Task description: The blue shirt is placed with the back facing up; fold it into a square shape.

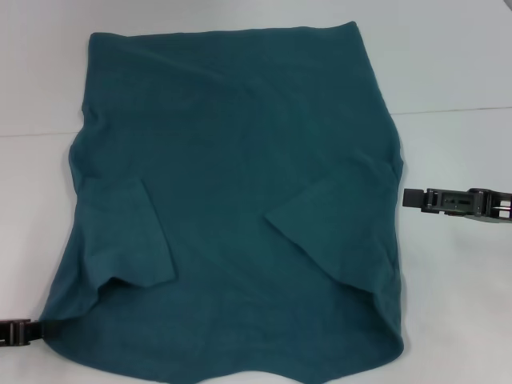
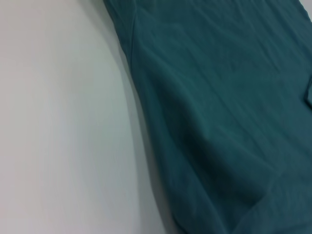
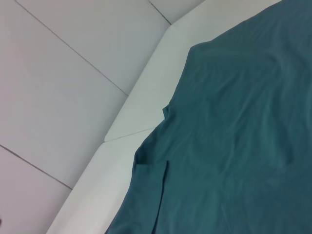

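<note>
A plain white table (image 1: 456,64) fills the scene, with a faint seam crossing it behind the garment; beyond its edge, the right wrist view shows pale tiled floor (image 3: 58,83). The dark teal-blue short-sleeved knit shirt (image 1: 240,184) lies flat at the table's centre, both sleeves already turned inward over the body, so the outline is a tall, slightly flared panel. The left sleeve (image 1: 128,232) lies fairly square; the right sleeve (image 1: 336,232) sits at a slant. The left tool (image 1: 24,331) rests at the shirt's near left corner, touching or just beside the cloth. The right tool (image 1: 424,199) hovers just beside the right edge, apart from it.

Likely faults: the soft knit may drag or bunch if one corner is lifted ahead of the other, and the slanted right sleeve could slip out, spoiling the square. A pinch taking only the top layer would leave the under layer behind.

Whether either tool's jaws are wide or narrow cannot be told. The near neckline is barely cut off by the head view's lower border, and neither wrist view shows its own tool.
</note>
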Tool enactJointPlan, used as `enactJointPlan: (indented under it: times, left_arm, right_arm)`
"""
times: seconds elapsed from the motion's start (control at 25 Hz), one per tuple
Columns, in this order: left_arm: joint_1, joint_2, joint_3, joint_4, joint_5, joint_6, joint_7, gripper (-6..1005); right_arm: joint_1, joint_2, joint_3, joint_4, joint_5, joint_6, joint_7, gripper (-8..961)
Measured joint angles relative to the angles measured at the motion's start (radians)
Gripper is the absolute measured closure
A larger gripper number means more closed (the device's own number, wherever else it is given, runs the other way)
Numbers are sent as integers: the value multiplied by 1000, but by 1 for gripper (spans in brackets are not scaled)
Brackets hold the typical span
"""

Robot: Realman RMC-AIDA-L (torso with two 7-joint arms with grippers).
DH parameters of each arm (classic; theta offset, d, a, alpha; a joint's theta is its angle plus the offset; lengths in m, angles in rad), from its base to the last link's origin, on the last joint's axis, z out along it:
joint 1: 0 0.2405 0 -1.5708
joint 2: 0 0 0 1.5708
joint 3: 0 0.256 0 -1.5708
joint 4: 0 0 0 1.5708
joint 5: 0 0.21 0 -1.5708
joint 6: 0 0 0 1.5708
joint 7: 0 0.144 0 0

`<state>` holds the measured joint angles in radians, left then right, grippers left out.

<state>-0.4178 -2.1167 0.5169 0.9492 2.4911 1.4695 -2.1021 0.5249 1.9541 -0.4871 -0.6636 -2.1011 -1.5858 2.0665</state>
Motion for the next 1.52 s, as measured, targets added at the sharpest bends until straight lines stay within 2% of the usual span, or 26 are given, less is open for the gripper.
enactJointPlan:
  times: [0.2, 0.44, 0.76, 1.04, 1.52]
  left_arm:
    - [-1, 0, -1, 1, -1, -1, 0, 868]
    - [-1, 2, -8, 2, -11, -2, 0, 973]
    - [-5, 4, -6, 2, -12, -6, 7, 972]
    - [-10, 3, -2, -1, -12, -7, 17, 972]
    - [-13, 0, 0, -6, -12, -7, 47, 973]
  right_arm:
    - [0, -2, -14, -2, -5, -1, 2, 27]
    - [13, -11, -103, -12, -60, -38, 92, 29]
    - [29, -15, -120, -120, -168, -168, 327, 32]
    - [49, -15, -130, -135, -254, -174, 430, 41]
    - [143, 16, -247, -128, -372, -115, 569, 42]
